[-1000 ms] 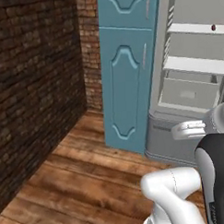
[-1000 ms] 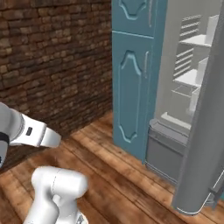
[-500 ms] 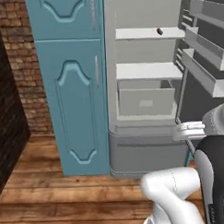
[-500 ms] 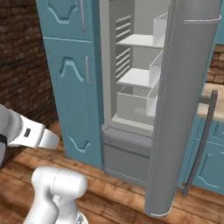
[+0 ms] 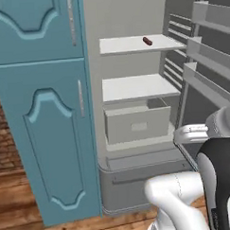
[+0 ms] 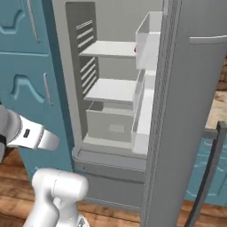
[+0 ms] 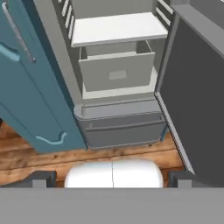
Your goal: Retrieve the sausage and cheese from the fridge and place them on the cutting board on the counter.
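On the upper white shelf of the tall grey fridge (image 5: 136,116), at about 1 o'clock in the left base view, lies the small dark red-brown sausage (image 5: 147,41), a short rod with rounded ends, right of the shelf's middle. My two-finger gripper (image 7: 112,178) is wide open, empty, pointed at the white drawer (image 7: 117,70) well below that shelf. I judge the sausage light, firm, maybe slick and prone to roll; best pinched across its middle, jaws square to its length. Cheese: can't spot it.
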{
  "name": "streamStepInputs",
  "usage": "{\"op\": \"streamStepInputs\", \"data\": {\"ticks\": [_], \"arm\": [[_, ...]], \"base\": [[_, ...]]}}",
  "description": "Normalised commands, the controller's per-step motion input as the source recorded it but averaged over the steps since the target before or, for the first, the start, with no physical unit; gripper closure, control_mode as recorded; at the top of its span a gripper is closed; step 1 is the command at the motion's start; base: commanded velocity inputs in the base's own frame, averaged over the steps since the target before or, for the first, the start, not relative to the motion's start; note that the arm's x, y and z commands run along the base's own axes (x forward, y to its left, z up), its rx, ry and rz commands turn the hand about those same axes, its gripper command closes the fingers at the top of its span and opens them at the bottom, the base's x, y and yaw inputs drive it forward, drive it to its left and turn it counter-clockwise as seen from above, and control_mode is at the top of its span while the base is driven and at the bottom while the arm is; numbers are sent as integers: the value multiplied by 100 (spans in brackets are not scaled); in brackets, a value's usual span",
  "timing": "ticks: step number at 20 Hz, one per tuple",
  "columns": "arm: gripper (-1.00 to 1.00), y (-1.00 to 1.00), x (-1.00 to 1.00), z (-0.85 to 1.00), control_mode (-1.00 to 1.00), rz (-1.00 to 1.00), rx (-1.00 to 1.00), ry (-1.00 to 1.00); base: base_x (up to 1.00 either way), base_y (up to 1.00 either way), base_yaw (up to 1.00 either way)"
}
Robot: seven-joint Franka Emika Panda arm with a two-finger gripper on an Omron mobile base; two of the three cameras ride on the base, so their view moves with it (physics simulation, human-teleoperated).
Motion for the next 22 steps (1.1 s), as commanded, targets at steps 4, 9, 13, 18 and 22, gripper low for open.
{"op": "streamStepInputs", "data": {"ticks": [4, 9, 13, 18, 22], "arm": [[-100, 0, 0, 0, 100, 0, 0, 0], [-100, 0, 0, 0, 100, 0, 0, 0], [-100, 0, 0, 0, 100, 0, 0, 0], [-100, 0, 0, 0, 100, 0, 0, 0], [-100, 0, 0, 0, 100, 0, 0, 0]], "base": [[76, 1, -46], [98, 16, -18], [100, 8, -1], [70, 0, 0], [43, 0, 0]]}}
